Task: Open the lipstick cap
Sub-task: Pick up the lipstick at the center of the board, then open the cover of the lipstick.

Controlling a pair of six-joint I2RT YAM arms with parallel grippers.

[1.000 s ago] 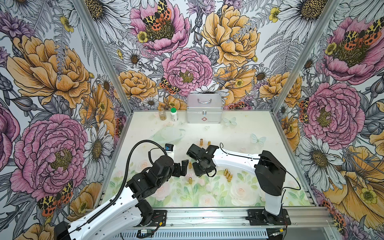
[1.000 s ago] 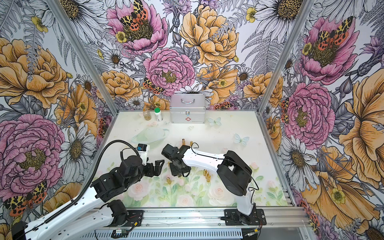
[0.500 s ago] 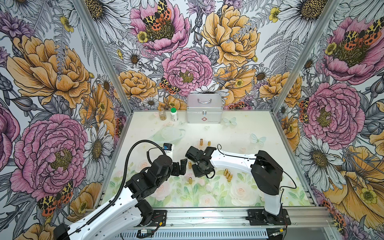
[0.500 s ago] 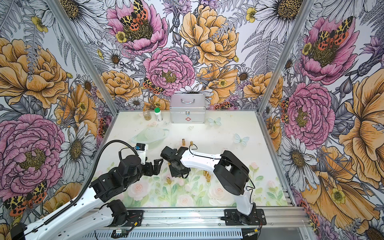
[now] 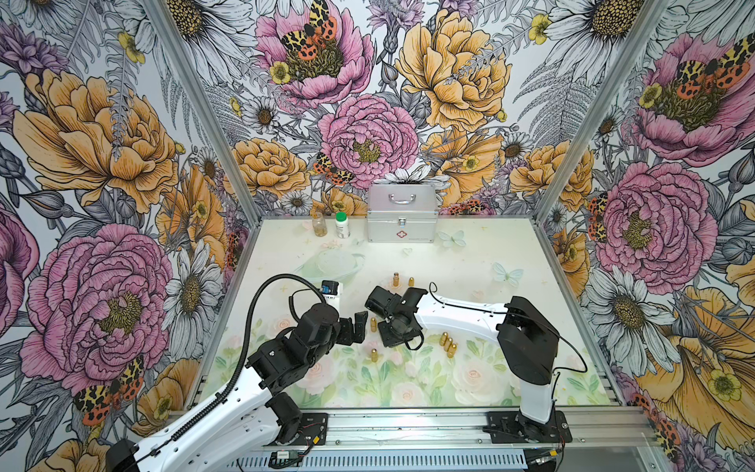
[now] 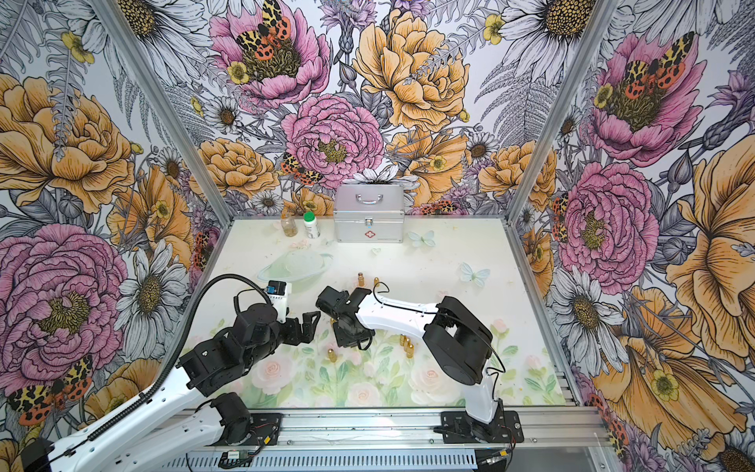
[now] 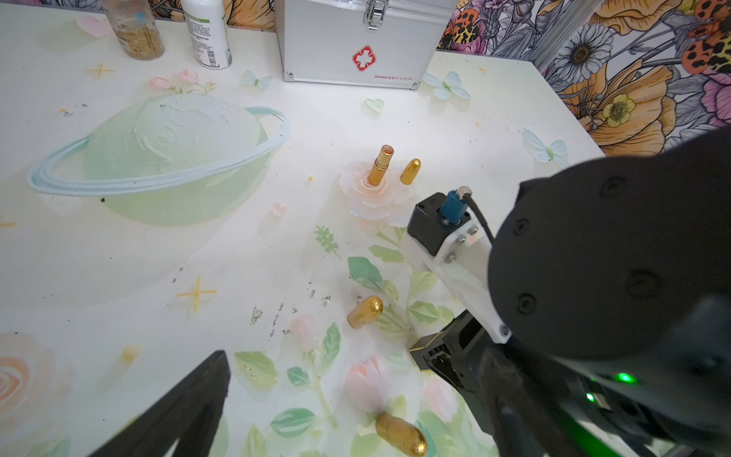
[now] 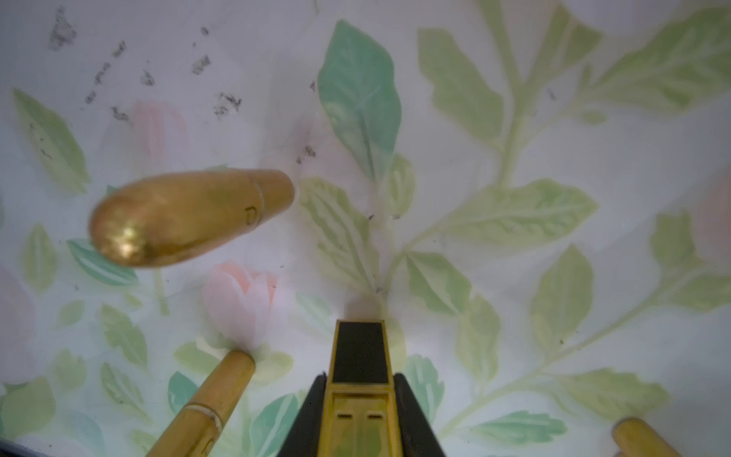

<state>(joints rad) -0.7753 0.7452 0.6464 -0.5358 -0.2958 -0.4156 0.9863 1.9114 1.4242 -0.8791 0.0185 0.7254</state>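
Right gripper (image 8: 360, 336) just closes on nothing beside the gold bullet-shaped lipstick (image 8: 190, 221), left gripper (image 5: 354, 327) spread wide, so that one's still capped.

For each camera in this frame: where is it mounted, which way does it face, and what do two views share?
Both top views: high over the front rail, looking down toward the back wall; left arm, right arm, left claw, right claw.
Left wrist: on the left arm, facing across the table to the first-aid case; both own fingers show.
Right wrist: on the right arm, looking down at the table; its shut claw shows.
Shared: all show closed gold lipsticks.
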